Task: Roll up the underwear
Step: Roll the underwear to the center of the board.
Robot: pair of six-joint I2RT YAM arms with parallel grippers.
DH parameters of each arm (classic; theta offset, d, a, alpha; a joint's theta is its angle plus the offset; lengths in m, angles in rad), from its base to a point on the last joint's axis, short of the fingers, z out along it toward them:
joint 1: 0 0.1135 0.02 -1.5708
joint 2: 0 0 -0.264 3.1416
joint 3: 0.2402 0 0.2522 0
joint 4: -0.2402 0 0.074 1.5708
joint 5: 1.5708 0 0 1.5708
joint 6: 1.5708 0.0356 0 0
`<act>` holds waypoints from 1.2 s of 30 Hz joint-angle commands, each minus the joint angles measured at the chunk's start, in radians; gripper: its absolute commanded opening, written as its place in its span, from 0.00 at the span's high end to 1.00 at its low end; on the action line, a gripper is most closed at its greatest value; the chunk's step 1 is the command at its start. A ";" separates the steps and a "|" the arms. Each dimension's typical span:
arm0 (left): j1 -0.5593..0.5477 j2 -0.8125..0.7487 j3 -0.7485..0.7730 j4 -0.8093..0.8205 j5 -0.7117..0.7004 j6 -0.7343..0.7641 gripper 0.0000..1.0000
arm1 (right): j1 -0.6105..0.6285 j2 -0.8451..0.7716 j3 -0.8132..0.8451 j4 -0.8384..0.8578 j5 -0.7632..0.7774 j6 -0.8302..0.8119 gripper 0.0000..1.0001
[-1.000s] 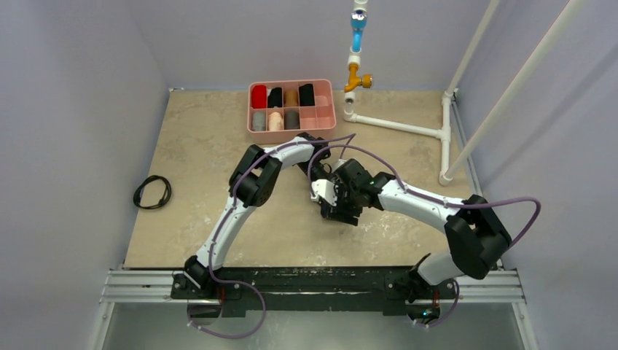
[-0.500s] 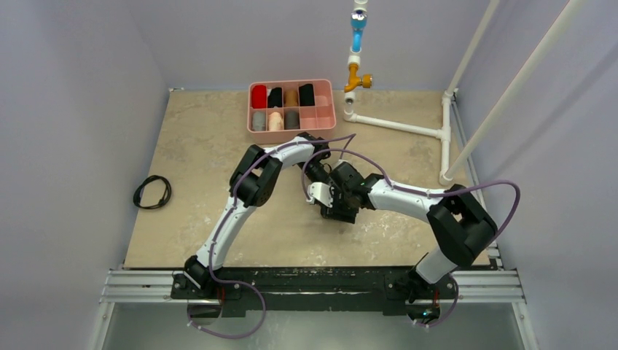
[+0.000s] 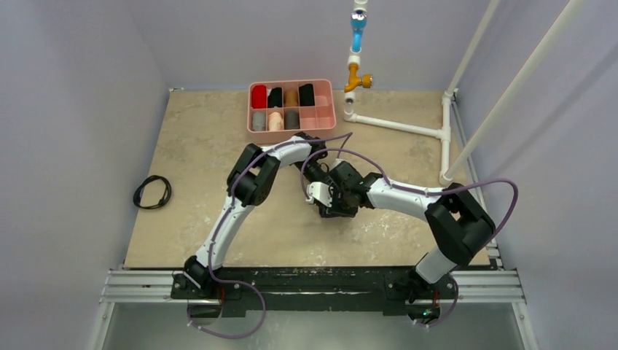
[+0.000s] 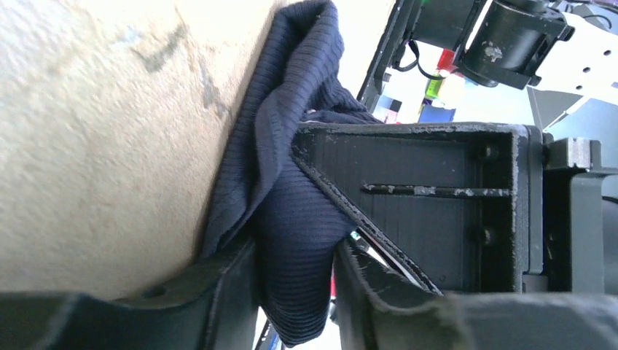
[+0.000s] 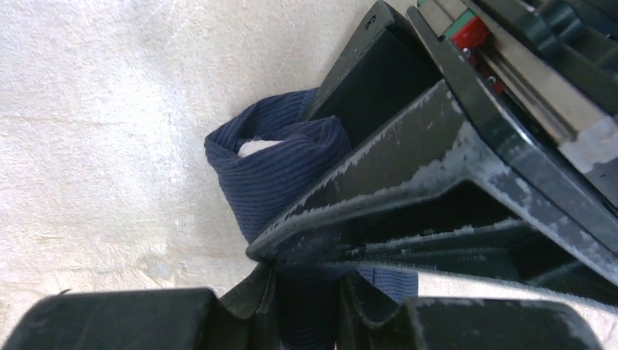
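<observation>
Both of my hands are down together in the middle of the table point(image 3: 197, 146), with the pink tray point(image 3: 324, 117) of finished rolls up at twelve o'clock from them and a black cable point(image 3: 152, 192) lying well off at nine. The underwear point(image 4: 291, 182) sits right between them on the tabletop, too buried under the wrists to make out from above. My left gripper point(image 4: 291, 295) is easing open around it: navy ribbed cloth fills the gap between the fingers and bulges out below them, while the rest of the garment runs up toward twelve o'clock in that view, pressed against the table. My right gripper point(image 5: 306, 310) is pinched on it, a fold of the cloth point(image 5: 270, 182) squeezed between its fingers, and the left hand's finger crosses just above at two o'clock, touching the bundle. So where are we? The cloth is gathered and wrapped on itself, and a bit of the pale band point(image 5: 251, 148) peeks out of the core at ten o'clock in the right wrist view, which reads to me as a roll well under way. It looks loose and lumpy though, not a tidy cylinder like those in the tray. I reckon what is left is to turn the outer flap round, snug it tight, and let go without it springing open.
</observation>
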 commanded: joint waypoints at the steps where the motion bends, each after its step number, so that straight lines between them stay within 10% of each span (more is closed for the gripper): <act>1: 0.018 -0.045 -0.072 0.074 -0.158 0.026 0.58 | 0.007 0.093 -0.042 -0.022 -0.062 -0.007 1.00; 10: 0.067 -0.094 -0.109 0.102 -0.155 0.027 0.39 | 0.006 0.115 -0.044 -0.039 -0.079 0.000 1.00; 36: 0.265 -0.336 -0.273 0.074 -0.251 0.159 0.39 | -0.041 0.123 0.029 -0.154 -0.229 0.025 1.00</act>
